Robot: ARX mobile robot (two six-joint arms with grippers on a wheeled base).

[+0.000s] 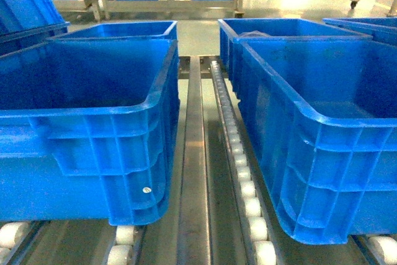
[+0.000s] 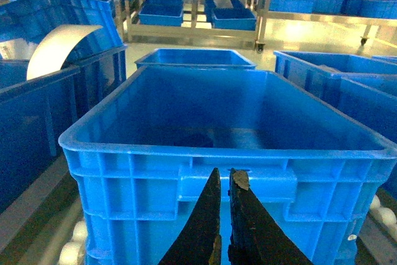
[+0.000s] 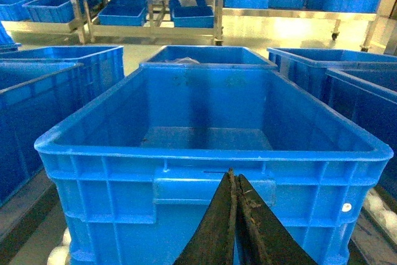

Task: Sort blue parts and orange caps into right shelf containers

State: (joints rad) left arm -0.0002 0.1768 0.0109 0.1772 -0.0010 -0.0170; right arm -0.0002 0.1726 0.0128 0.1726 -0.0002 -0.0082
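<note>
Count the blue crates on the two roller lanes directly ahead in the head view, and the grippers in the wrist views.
Blue crates: 4 (left front crate, left rear crate, right front crate, right rear crate)
Grippers: 2 (left gripper, right gripper)
Total: 6

A warehouse or factory floor is showing: blue crates point(image 1: 93, 122) are sitting on roller tracks point(image 1: 239, 153), with metal shelving point(image 3: 149, 4) standing behind the tracks.

Two crates, left point(image 1: 93, 122) and right point(image 1: 322, 141), sit on roller tracks point(image 1: 239, 153), two more crates behind them.
</note>
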